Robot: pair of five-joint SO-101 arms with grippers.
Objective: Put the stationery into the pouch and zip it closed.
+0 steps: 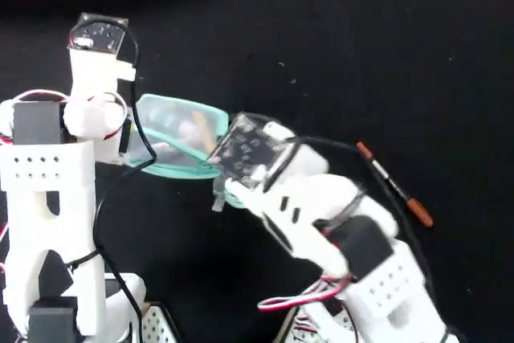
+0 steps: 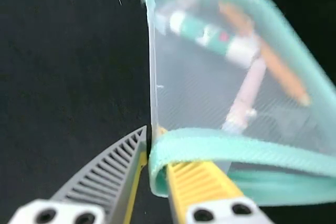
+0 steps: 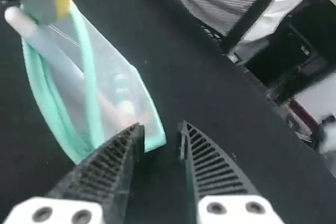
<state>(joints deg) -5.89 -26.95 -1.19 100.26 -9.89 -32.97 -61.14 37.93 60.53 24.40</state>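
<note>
Inside the pouch (image 2: 194, 108), a marker (image 2: 210, 34), pencil (image 2: 268, 59) and pen (image 2: 247, 95) are lying; the left gripper (image 2: 153, 142) is pinching its rim, while the right gripper (image 3: 160, 127) is hanging spread beside it.

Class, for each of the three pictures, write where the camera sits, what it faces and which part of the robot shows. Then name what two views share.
High view: fixed above the table, looking down; both white arms show, the left arm and the right arm.
Left wrist view: on the left arm's wrist, facing the pouch; the left claw pinches its green rim.
Right wrist view: on the right arm's wrist, facing the pouch's end; the right claw stands open.
Shared: both wrist views show the clear pouch.
</note>
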